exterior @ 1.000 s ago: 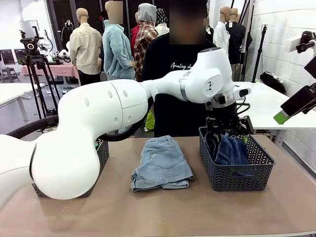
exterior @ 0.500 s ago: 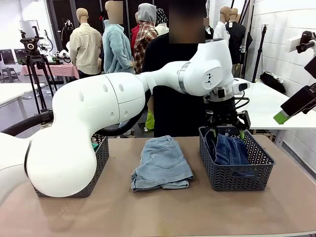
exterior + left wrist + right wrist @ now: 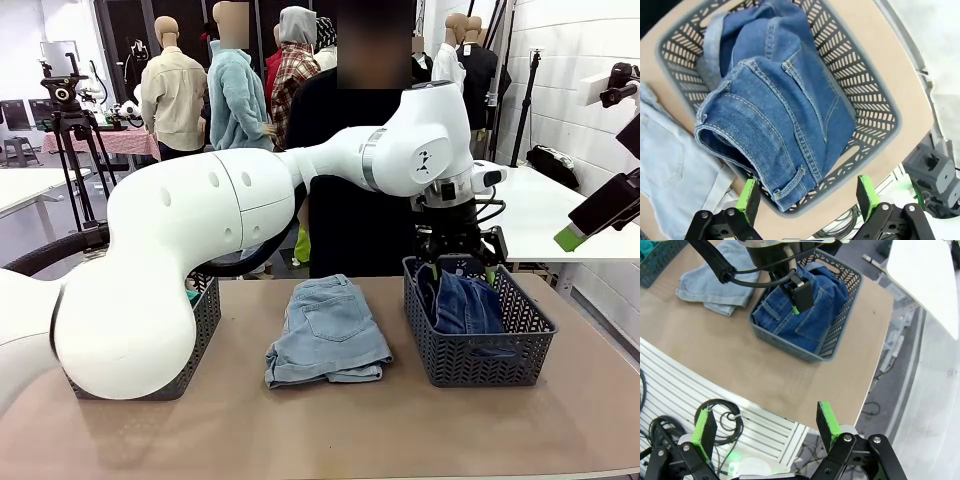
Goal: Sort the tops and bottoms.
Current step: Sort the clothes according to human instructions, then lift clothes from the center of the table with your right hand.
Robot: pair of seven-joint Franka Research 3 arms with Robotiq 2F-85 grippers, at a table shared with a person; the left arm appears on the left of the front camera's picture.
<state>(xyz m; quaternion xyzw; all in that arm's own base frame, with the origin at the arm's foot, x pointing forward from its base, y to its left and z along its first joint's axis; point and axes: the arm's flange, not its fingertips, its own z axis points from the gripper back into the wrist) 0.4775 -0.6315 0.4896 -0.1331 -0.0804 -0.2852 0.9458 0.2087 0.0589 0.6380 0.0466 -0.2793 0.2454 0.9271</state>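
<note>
Dark blue shorts (image 3: 468,305) heap in the basket (image 3: 480,365) under the left gripper (image 3: 462,262), jaws released like the right gripper's (image 3: 766,424); a raised fold could snag a finger.

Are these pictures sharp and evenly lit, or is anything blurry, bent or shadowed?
Front view: even light, sharp; the left arm looms oversized near the lens, soft shadow on the table. Left wrist view: crisp stitching on the dark shorts. Right wrist view: wide-angle, table edge bows.
</note>
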